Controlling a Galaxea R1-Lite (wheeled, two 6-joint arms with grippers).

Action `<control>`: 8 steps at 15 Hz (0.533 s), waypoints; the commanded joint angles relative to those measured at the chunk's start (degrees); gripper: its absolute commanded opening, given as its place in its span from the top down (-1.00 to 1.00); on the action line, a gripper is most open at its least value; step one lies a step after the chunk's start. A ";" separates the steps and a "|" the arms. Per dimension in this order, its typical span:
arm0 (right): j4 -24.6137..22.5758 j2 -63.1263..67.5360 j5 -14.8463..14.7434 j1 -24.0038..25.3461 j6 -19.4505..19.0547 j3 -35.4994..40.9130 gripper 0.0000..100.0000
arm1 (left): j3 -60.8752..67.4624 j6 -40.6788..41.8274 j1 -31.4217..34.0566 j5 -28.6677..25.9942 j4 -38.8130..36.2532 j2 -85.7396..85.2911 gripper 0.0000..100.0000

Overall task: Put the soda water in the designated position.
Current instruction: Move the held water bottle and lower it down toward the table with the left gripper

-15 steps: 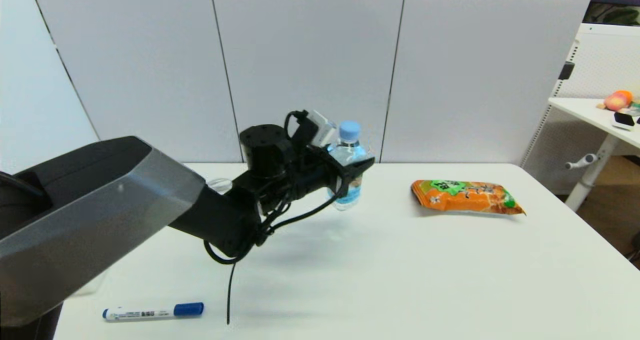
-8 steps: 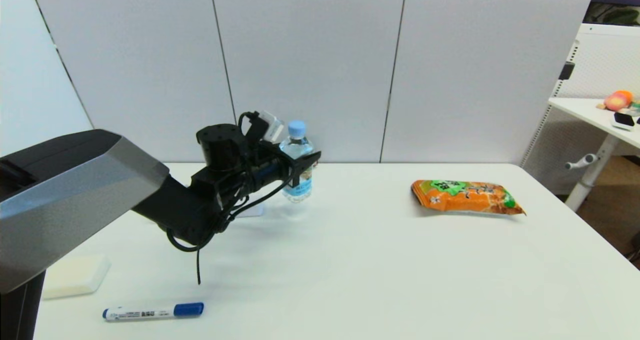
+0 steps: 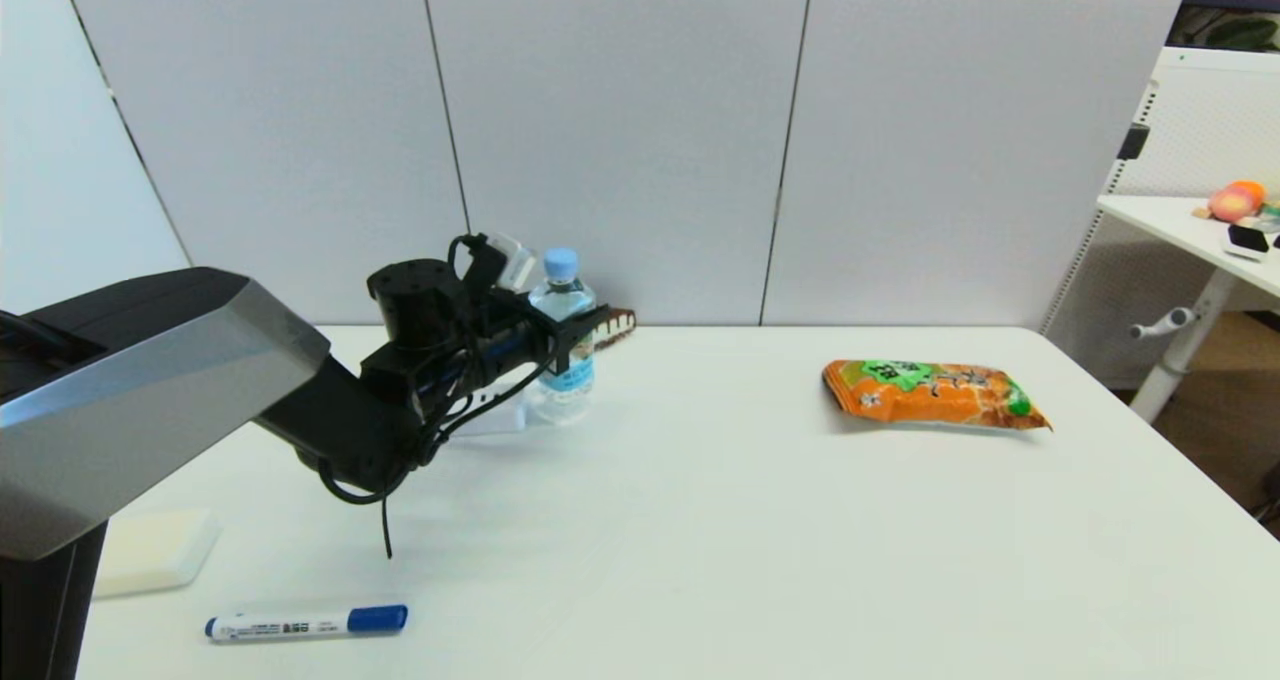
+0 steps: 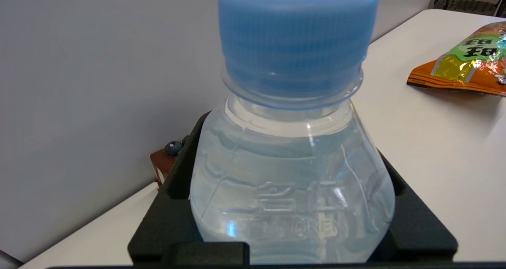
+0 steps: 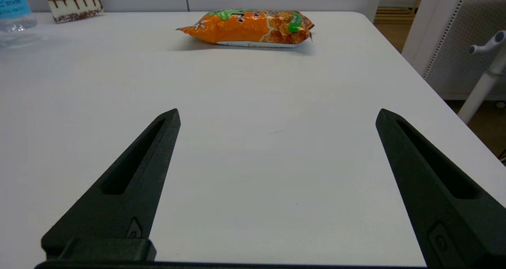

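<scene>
Holding the soda water upright left of the table's centre, my left gripper pinches its clear body under the light blue cap. I see its light blue label. My right gripper rests spread apart.

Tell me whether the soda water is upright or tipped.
Upright: the soda water stands with its cap on top, clamped in the left gripper.
</scene>
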 commanded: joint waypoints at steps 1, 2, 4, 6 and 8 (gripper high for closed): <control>0.00 -0.01 0.02 0.00 -0.02 0.00 -1.00 | -0.36 0.03 0.03 -0.16 -0.51 1.92 1.00; 0.00 -0.01 0.02 0.00 -0.02 0.00 -1.00 | -0.45 0.03 -0.06 -0.16 -0.86 2.01 1.00; 0.00 -0.01 0.02 0.00 -0.02 0.00 -1.00 | -0.45 0.03 -0.06 -0.16 -1.56 2.36 1.00; 0.00 -0.01 0.02 0.00 -0.02 0.00 -1.00 | -0.45 0.03 -0.06 -0.16 -2.35 2.80 1.00; 0.00 -0.01 0.02 0.00 -0.02 0.00 -1.00 | -0.54 -0.24 -0.06 -0.16 -2.70 2.98 1.00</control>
